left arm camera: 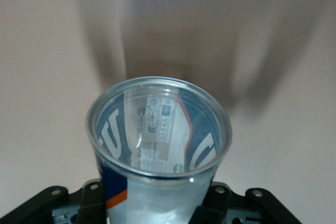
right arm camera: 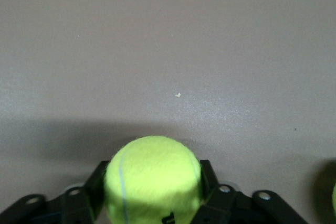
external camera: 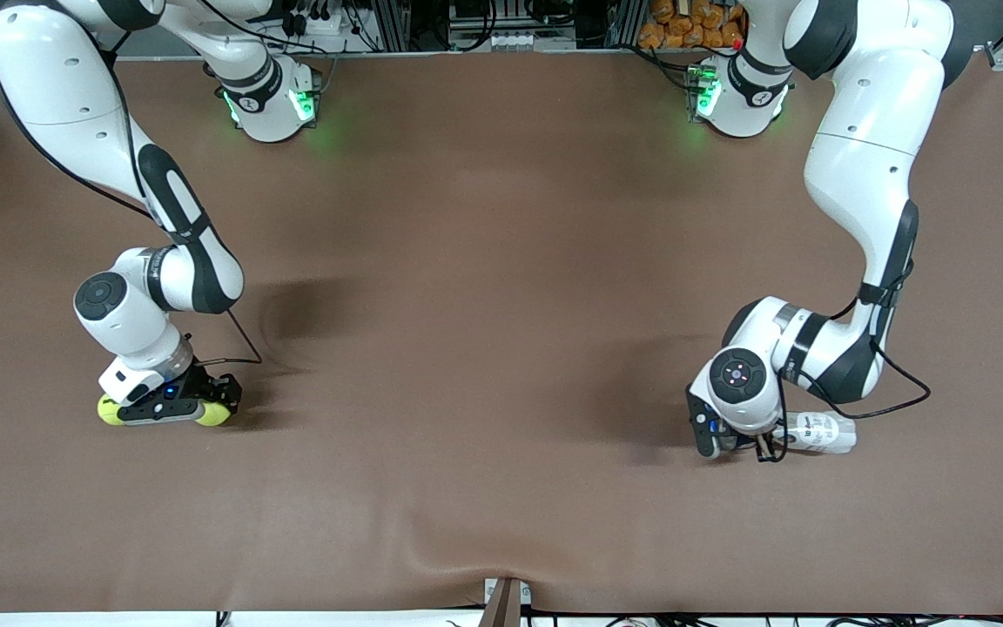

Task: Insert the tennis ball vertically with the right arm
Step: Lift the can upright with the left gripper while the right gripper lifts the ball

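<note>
A yellow-green tennis ball [right arm camera: 152, 179] sits between the fingers [right arm camera: 207, 174] of my right gripper [right arm camera: 152, 187], which press on both its sides low on the brown mat. In the front view the right gripper [external camera: 172, 405] is down at the right arm's end of the table, and two balls [external camera: 108, 409] [external camera: 214, 414] show at either end of its body. My left gripper [external camera: 732, 440] is shut on a clear plastic ball tube [external camera: 819, 433] with a blue, white and orange label. The tube is held tilted above the mat. Its open mouth [left arm camera: 159, 129] faces up toward the left wrist camera.
Another tennis ball [right arm camera: 333, 195] lies on the mat close beside the held one. The brown mat [external camera: 484, 348] covers the whole table and buckles at the front edge [external camera: 467, 557], where a small bracket [external camera: 506, 601] stands. Both arm bases [external camera: 271, 100] [external camera: 741, 96] stand along the back edge.
</note>
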### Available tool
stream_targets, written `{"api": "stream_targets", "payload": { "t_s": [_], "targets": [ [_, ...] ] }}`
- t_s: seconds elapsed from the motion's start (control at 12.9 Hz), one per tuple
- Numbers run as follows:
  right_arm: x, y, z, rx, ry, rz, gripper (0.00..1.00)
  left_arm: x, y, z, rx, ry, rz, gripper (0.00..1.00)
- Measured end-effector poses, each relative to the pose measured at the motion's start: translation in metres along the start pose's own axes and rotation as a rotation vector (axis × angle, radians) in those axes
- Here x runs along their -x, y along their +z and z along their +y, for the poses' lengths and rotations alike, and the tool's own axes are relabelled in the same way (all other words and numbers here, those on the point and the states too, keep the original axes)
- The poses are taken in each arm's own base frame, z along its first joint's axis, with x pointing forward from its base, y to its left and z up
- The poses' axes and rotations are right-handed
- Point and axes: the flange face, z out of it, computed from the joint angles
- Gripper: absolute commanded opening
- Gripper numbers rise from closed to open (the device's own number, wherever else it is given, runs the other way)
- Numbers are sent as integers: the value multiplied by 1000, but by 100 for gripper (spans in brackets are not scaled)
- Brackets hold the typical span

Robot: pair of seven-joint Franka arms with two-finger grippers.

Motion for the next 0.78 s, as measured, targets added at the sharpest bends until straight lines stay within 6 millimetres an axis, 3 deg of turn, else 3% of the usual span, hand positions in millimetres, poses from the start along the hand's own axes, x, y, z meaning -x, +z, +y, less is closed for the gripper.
{"api": "stream_targets", "payload": {
  "t_s": [0.23, 0.39, 0.78],
  "targets": [
    [-12, -11, 1, 2, 0, 25, 0, -17, -35, -3, 3, -28, 95, 51],
    [-24, -35, -2, -10, -6, -6, 0, -24, -62, -4, 31, -72, 188, 51],
    [-68, -161, -12, -66, -32, -202, 0, -66, -166, 9, 128, -188, 491, 51]
  ]
}}
